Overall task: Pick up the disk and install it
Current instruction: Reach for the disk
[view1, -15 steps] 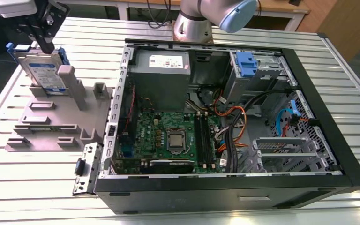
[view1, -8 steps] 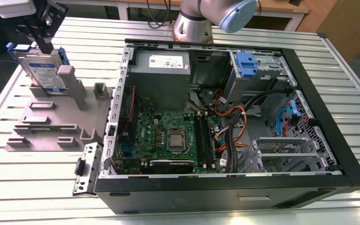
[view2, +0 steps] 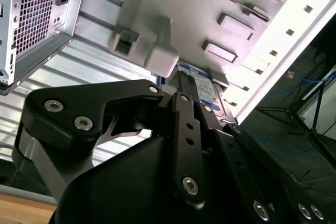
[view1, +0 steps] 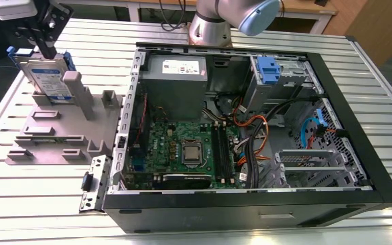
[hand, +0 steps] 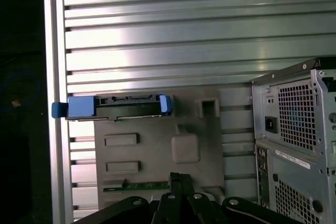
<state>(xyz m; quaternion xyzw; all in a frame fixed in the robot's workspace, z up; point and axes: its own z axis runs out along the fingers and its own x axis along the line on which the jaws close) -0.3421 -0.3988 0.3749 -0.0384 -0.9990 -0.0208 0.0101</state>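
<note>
Exterior view: the gripper [view1: 46, 48] hangs over the upper edge of the disk [view1: 49, 79], at the exterior view's left. The disk stands upright in a grey holder [view1: 53, 132] on the slatted table [view1: 32, 214], beside the open case [view1: 250, 204]. Its white-and-blue label faces the camera, but the print is too small to read. A white sticker [view1: 182, 66] on the power supply [view1: 175, 84] inside the case is equally unreadable. The gripper is shut.

Second wrist view: the gripper [view2: 191, 95] points down at the disk [view2: 202, 87], whose label shows just past its tip; contact cannot be judged.

First wrist view: the disk [hand: 123, 107] is seen edge-on, blue carrier ends showing, seated in the holder [hand: 157, 150]. The gripper [hand: 178, 178] lies over the holder, apart from the disk, with nothing in its grasp.
</note>
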